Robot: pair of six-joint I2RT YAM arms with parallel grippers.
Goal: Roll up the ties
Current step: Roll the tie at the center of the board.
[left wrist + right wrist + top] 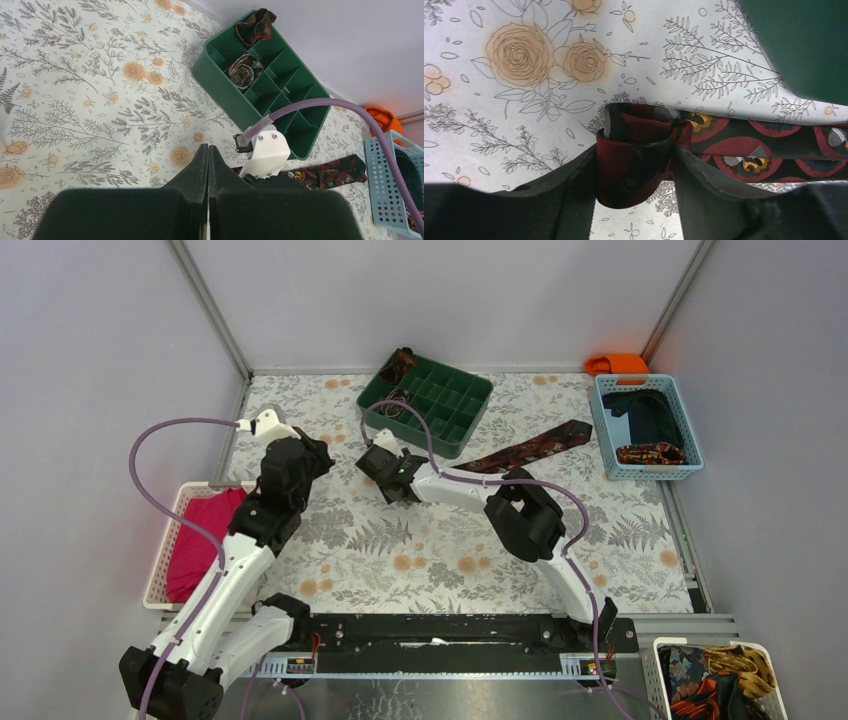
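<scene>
Floral tablecloth [400,540] | left fingers [192,175] pressed together — empty | right fingers [706,187] clamp tie [634,170] at rolled end

One end of the tie [535,446] vanishes beneath the right arm [460,488]. Up close, the green tray [804,45] is one blurred corner.

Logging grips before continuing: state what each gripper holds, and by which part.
Right gripper pinches the maroon tie by its partly rolled end; left gripper is shut on nothing.
</scene>
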